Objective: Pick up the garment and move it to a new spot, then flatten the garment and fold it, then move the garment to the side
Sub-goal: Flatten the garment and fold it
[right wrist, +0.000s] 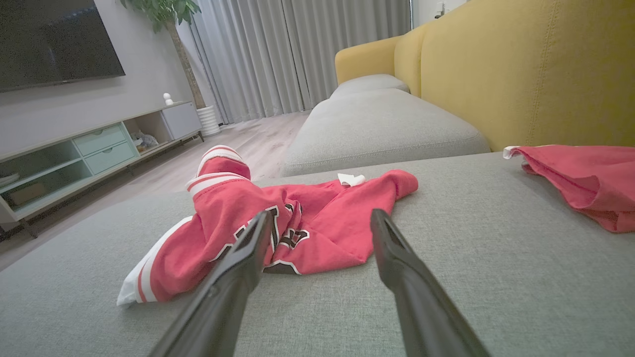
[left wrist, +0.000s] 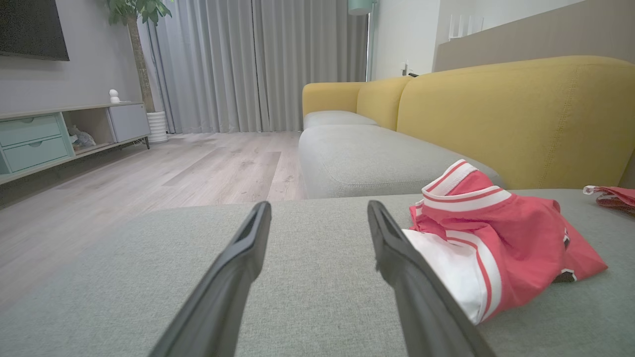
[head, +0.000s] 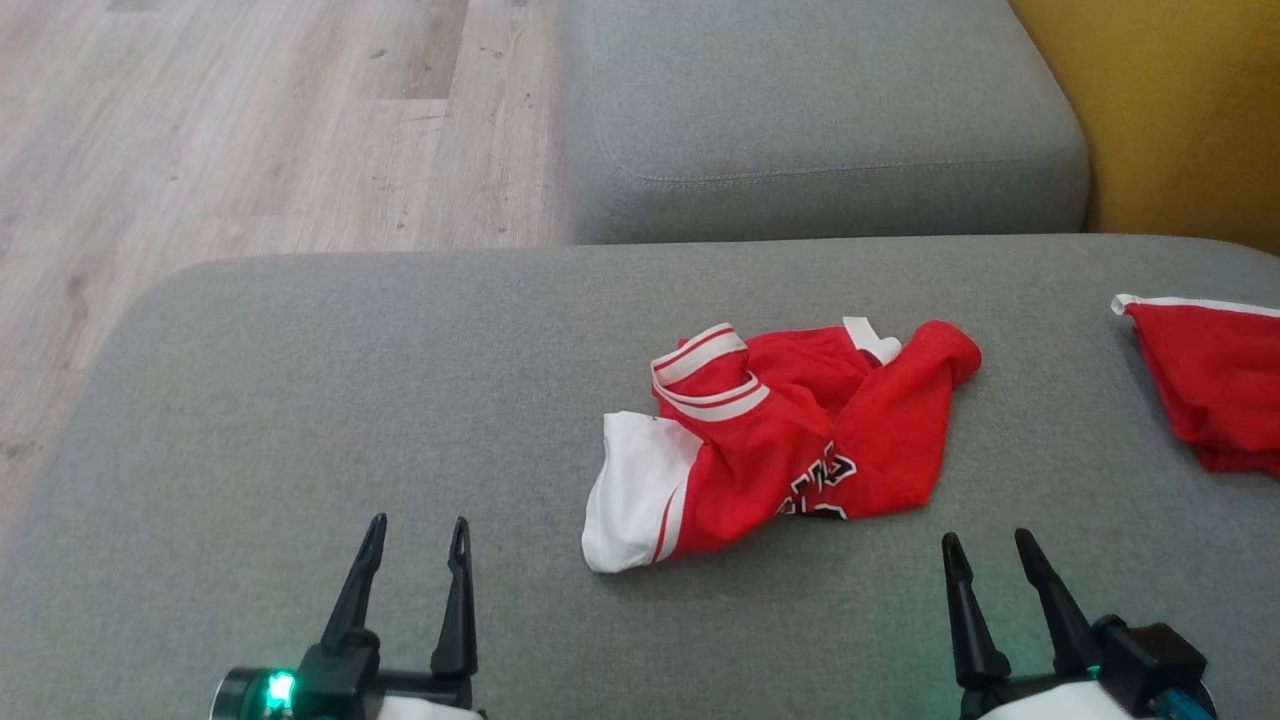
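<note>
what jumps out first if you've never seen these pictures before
The crumpled red jersey with white trim, in the middle of the grey sofa seat, catches the eye first. A second red cloth lies apart from it, far right on the seat. The left end effector and right end effector hang open in front, touching nothing.

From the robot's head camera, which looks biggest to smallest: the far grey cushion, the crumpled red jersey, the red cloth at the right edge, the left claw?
1. far grey cushion
2. crumpled red jersey
3. red cloth and left gripper: too close to rank; the frame cuts off the cloth, and the gripper is nearest the camera.
</note>
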{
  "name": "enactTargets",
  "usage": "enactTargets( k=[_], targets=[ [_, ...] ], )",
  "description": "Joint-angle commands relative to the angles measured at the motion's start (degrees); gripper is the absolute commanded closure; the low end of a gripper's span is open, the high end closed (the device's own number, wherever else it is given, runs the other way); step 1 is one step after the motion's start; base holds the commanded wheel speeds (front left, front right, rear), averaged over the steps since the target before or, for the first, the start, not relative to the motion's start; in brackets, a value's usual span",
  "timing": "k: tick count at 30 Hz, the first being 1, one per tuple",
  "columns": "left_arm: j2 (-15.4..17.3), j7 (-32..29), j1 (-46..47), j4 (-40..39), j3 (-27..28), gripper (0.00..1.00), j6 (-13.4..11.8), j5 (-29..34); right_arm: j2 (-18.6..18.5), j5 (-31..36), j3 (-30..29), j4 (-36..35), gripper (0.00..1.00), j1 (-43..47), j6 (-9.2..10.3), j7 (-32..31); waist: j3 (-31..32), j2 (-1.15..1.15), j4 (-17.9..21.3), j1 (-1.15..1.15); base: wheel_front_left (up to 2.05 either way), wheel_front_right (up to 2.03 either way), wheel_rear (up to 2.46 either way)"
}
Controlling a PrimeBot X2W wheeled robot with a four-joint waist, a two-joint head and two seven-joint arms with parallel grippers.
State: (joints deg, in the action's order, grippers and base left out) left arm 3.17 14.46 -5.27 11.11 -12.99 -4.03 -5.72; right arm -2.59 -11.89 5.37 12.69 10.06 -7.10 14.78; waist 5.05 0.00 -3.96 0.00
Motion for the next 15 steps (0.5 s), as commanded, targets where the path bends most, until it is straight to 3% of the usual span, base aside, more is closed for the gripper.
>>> enactTargets(
  k=[1,15],
  targets=[
    [-0.3,0.5,1.7,-1.4,1.6,0.0,0.0,-0.1,-0.3,-0.3,1.4,-2.0,0.0,-2.2,-0.39,0.2,0.1,0.0,-0.1,0.0,0.0,0.0,0.0],
    [-0.3,0.5,1.9,-1.1,1.0,0.0,0.9,-0.5,-0.3,-0.4,1.9,-2.5,0.0,-2.1,-0.39,0.2,-0.3,0.0,0.0,0.0,0.0,0.0,0.0]
  ],
)
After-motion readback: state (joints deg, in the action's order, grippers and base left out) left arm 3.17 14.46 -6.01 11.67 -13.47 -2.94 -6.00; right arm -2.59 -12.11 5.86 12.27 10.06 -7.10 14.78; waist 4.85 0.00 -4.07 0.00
